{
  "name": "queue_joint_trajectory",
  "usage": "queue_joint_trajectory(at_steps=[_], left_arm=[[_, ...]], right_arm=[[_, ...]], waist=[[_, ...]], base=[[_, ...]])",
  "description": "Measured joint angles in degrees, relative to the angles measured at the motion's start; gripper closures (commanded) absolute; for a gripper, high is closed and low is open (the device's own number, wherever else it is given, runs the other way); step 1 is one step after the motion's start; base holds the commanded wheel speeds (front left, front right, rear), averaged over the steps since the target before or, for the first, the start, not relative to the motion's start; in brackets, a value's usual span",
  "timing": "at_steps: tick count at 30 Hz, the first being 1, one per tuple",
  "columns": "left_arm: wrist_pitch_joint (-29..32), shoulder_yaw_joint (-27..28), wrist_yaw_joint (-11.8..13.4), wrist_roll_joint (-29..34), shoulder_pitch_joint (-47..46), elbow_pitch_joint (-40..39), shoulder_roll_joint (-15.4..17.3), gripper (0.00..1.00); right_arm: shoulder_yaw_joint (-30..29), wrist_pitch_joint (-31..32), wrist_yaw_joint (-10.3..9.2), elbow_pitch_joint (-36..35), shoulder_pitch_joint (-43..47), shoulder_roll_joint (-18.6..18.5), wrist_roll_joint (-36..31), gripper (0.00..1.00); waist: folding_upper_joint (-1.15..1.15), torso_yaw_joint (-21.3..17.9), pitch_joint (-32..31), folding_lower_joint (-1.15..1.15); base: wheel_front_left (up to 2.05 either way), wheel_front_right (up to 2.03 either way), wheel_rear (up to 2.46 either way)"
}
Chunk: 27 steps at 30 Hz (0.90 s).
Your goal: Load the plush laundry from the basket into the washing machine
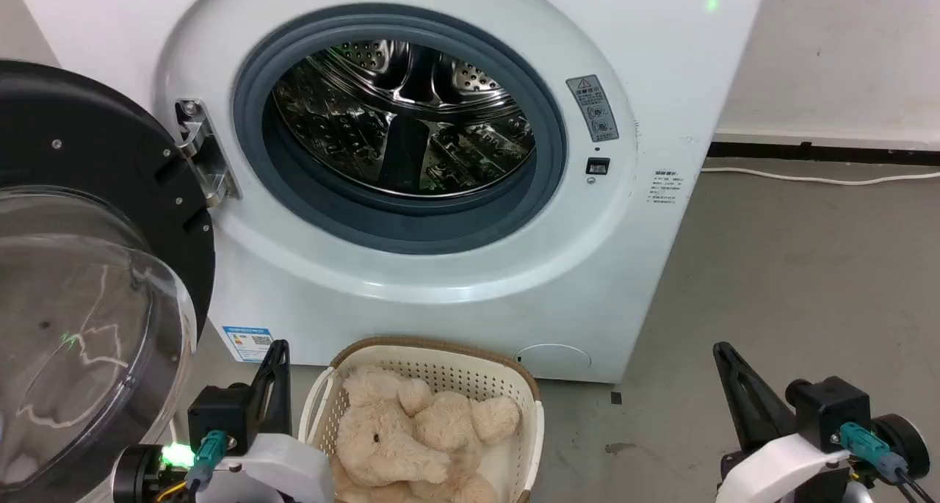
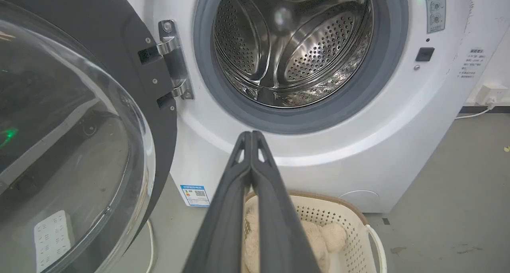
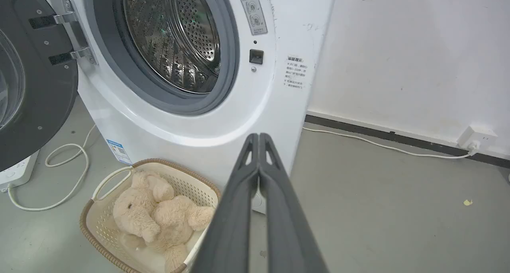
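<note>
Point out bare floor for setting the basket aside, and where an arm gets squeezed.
Free: grey floor right of the washing machine, bordered by the white cable at the wall and the right claw. The drum is empty. Crowded: left side, where the open door hangs beside the basket, left claw between them.

I see the left gripper (image 1: 277, 350) as a pair of long matte dark-grey fingers (image 2: 227, 209), flat and tapering, each with a small triangular cut-out near its tip. Behind it I make out a black boxy wrist housing (image 1: 220, 409), a smooth white curved plastic shell (image 1: 286, 455), a teal cable connector (image 1: 209, 444) and a glowing green light (image 1: 176, 455). The right gripper (image 1: 721, 350) looks alike: dark tapering fingers (image 3: 285, 217), a black block housing (image 1: 826, 407), a white curved shell (image 1: 775, 455), a teal plug (image 1: 863, 438) feeding a thin black cable (image 1: 909, 487), and a round black joint cap (image 1: 905, 433).
</note>
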Motion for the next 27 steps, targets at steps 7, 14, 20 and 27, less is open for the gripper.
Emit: queue_joint_trajectory(at_steps=[7, 14, 20, 27], left_arm=[[0.00, 0.00, 0.00, 0.00, 0.00, 0.00, 0.00, 1.00], [0.00, 0.00, 0.00, 0.00, 0.00, 0.00, 0.00, 1.00], [0.00, 0.01, 0.00, 0.00, 0.00, 0.00, 0.00, 1.00], [0.00, 0.02, 0.00, 0.00, 0.00, 0.00, 0.00, 1.00]], right_arm=[[0.00, 0.00, 0.00, 0.00, 0.00, 0.00, 0.00, 1.00], [0.00, 0.00, 0.00, 0.00, 0.00, 0.00, 0.00, 1.00], [0.02, 0.00, 0.00, 0.00, 0.00, 0.00, 0.00, 1.00], [0.02, 0.00, 0.00, 0.00, 0.00, 0.00, 0.00, 1.00]], waist=[[0.00, 0.00, 0.00, 0.00], [0.00, 0.00, 0.00, 0.00], [0.00, 0.00, 0.00, 0.00], [0.00, 0.00, 0.00, 0.00]], base=[[0.00, 0.00, 0.00], [0.00, 0.00, 0.00], [0.00, 0.00, 0.00], [0.00, 0.00, 0.00]])
